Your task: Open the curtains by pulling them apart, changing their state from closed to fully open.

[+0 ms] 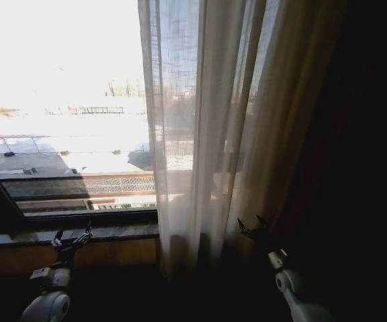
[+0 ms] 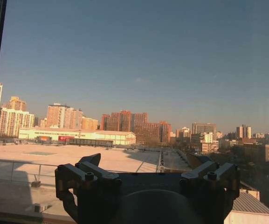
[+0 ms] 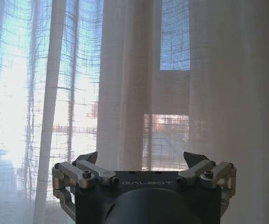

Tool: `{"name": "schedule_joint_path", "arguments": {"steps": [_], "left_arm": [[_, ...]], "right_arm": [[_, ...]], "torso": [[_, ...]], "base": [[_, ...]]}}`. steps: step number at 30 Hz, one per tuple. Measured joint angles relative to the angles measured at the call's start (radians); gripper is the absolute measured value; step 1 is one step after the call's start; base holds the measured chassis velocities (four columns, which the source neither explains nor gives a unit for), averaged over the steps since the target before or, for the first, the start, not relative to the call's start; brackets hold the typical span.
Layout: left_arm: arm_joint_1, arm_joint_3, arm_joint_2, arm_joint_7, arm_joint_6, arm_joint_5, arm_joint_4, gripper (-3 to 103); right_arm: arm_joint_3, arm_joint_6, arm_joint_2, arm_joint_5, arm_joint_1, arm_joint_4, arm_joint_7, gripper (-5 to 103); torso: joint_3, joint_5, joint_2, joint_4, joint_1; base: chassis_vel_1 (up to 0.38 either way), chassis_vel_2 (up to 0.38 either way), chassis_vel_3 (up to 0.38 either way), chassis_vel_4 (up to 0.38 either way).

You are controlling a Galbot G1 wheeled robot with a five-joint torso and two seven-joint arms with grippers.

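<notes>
- At the right half of the window, the curtains (image 1: 200, 134) hang gathered in vertical pleats from top to floor; the glass to their left is uncovered, so this side reads as already drawn back
- Right claw (image 1: 254, 227) sits low, just beside the lower folds, jaws spread wide and holding nothing; the right wrist view shows the sheer fabric (image 3: 125, 84) directly ahead, a position suited to pushing or gripping the panel
- Left claw (image 1: 72, 237) sits low before the window sill (image 1: 113, 231), jaws wide and empty, well apart from the fabric and facing bare glass
- Judgement: the remaining bunched panel needs moving further right toward the dark drape (image 1: 354, 147)
</notes>
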Motion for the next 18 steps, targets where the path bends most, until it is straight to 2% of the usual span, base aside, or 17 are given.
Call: {"name": "schedule_joint_path", "arguments": {"steps": [12, 18], "left_arm": [[0.0, 0.0, 0.0, 0.0, 0.0, 0.0, 0.0, 100], [0.0, 0.0, 0.0, -0.001, 0.0, 0.0, 0.0, 100]], "right_arm": [[-0.009, 0.013, 0.006, 0.016, 0.014, -0.018, 0.014, 100], [-0.015, 0.045, 0.008, 0.025, 0.03, -0.034, 0.025, 100]], "torso": [[0.0, -0.0002, 0.0, -0.0001, 0.0], [0.0, -0.0001, 0.0, 0.0003, 0.0]], "base": [[0.334, 0.376, -0.338, -0.365], [0.337, 0.258, -0.325, -0.292]]}}
